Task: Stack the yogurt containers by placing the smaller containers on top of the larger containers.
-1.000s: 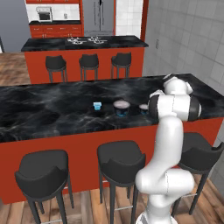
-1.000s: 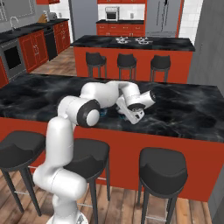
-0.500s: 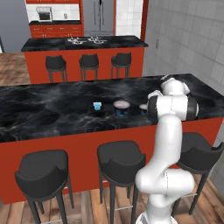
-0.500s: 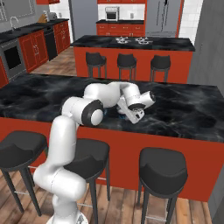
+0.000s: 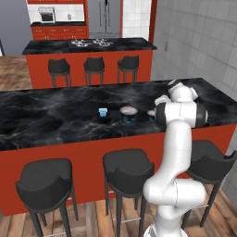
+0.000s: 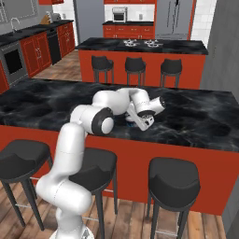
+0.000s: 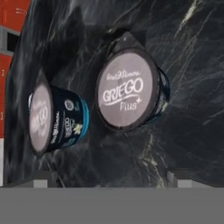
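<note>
Small dark cup beneath the gripper, the wide tub just beside it near the counter's front edge.
Finger tips stand apart, gripping nothing. Risk: descending off-centre, one finger could nudge the neighbouring tub or tip the cup.

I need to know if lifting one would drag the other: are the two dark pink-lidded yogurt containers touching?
Apart. The hand view shows a strip of black counter between the wide tub and the smaller dark cup.

Small dark cup partly hidden behind the arm in left base view. Gripper fingers too small there; jaw spread unreadable. Wide tub plainly visible left of the arm.
</note>
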You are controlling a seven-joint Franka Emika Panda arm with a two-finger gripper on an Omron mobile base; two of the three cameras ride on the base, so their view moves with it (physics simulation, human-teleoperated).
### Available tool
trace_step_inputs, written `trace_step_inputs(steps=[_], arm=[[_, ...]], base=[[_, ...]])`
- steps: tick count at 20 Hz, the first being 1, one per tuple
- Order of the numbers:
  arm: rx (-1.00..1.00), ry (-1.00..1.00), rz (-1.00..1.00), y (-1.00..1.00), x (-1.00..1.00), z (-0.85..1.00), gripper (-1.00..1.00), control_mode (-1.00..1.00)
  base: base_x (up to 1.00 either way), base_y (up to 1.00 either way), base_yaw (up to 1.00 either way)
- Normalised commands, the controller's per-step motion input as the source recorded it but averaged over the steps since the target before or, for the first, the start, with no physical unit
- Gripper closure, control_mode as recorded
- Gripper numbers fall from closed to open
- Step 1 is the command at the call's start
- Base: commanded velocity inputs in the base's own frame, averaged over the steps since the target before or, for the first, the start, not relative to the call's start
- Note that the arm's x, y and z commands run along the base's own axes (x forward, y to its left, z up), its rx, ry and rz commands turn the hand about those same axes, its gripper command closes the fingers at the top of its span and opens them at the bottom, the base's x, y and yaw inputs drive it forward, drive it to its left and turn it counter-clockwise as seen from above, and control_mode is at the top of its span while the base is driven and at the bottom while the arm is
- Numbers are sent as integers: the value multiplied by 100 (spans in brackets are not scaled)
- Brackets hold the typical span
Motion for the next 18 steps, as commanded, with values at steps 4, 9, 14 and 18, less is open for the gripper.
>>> trace_step_inputs(steps=[4,9,14,18], arm=[[0,0,0,0,22,-11,-100,-100],[0,0,0,0,23,-14,-100,-100],[0,0,0,0,21,-13,-100,-100],[0,1,0,0,21,-12,-100,-100]], base=[[0,0,0],[0,0,0],[0,0,0],[0,0,0]])
